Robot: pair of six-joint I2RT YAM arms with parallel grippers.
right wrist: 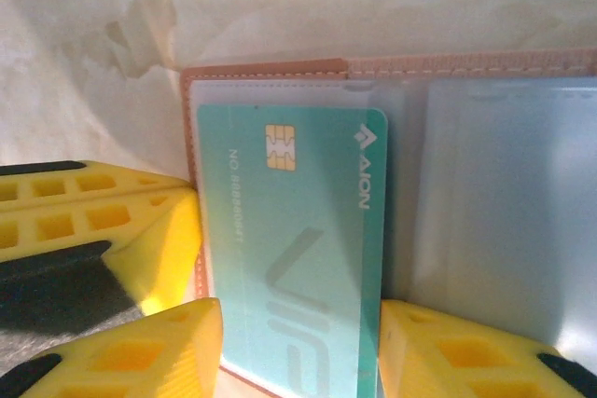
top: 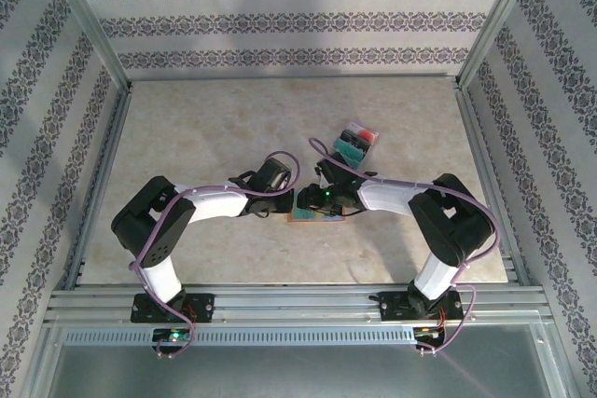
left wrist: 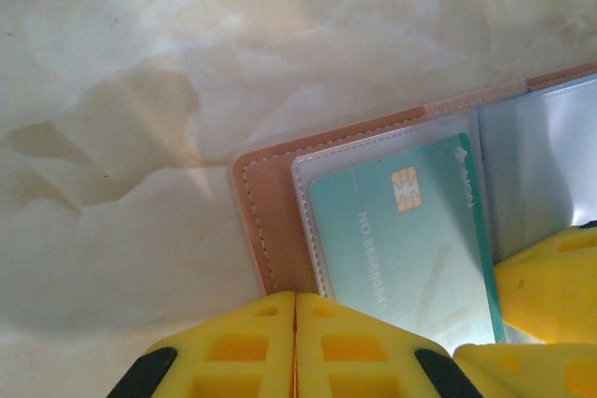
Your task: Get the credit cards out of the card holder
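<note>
A glossy teal card (right wrist: pixel 298 258) lies sleeved in the stitched salmon holder (right wrist: pixel 270 69).

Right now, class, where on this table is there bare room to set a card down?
Free: the table's far strip along the back wall, and its left part beyond the left arm. Crowded: the middle, where both arms meet over the card holder, with loose credit cards just behind.

Camera setting: one high view, two close wrist views.
The whole table (top: pixel 187 137) was viewed from high behind its near edge, facing down; the open card holder (left wrist: pixel 266 221) and its teal card (left wrist: pixel 410 249) were viewed very closely by both wrist cameras.
</note>
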